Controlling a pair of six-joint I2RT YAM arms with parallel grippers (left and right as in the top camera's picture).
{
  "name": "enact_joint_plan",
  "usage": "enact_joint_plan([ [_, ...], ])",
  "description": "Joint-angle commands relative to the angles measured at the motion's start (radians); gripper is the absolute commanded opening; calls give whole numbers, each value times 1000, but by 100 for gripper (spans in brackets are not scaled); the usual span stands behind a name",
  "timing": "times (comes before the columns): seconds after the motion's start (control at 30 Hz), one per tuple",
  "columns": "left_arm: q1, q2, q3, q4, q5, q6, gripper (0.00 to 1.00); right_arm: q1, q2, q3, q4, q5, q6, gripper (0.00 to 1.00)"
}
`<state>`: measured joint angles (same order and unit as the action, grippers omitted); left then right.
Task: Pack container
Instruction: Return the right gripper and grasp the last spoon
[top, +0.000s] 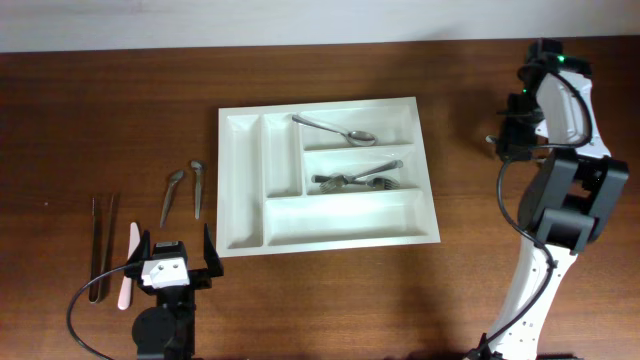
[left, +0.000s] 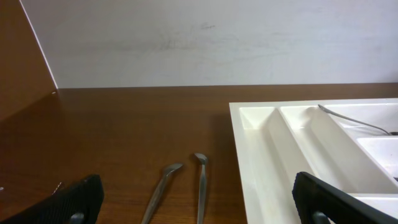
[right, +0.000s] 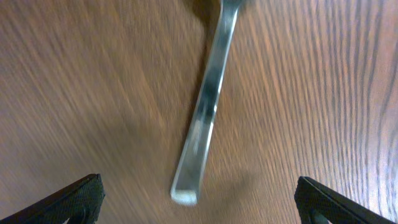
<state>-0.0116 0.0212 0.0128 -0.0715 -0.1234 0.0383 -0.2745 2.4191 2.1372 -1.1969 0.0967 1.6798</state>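
Two spoons (top: 198, 192) beside the container (top: 243, 180), left tool (top: 176, 252) and right tool (right: 198, 202) wide open, empty, metal handle (right: 208, 106) below the latter.

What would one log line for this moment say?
left claw open near two loose spoons | right claw open above metal handle | tray holds spoon, forks

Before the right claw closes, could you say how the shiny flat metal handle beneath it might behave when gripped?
The shiny flat metal handle looks rigid, so it should not flex. Its polished surface may be slippery in the right claw. It lies flat against the brown wooden table, so getting under it could be awkward; it probably won't roll.
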Motion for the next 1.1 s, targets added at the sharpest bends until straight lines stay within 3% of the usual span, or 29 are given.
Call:
enact_joint_plan([
  [0.0,6,-8,-3,-4,0,12,99,-43,24,10,-6,48,30,99],
  [0.27,6,-8,-2,-4,0,12,99,-60,26,10,-23,106,23,99],
  [0.77,6,-8,-2,-4,0,12,99,-60,90,10,-23,27,22,98],
  [0.87,6,-8,-2,-4,0,12,99,-60,90,10,-23,27,14,72],
  [0.93,6,-8,-3,-4,0,12,99,-60,90,10,-24,29,-1,42],
  [1.03,6,-8,-2,-4,0,12,99,-60,90,10,-19,31,-34,11],
  [1.07,6,-8,-3,-4,0,12,99,-60,90,10,-19,31,-44,9],
])
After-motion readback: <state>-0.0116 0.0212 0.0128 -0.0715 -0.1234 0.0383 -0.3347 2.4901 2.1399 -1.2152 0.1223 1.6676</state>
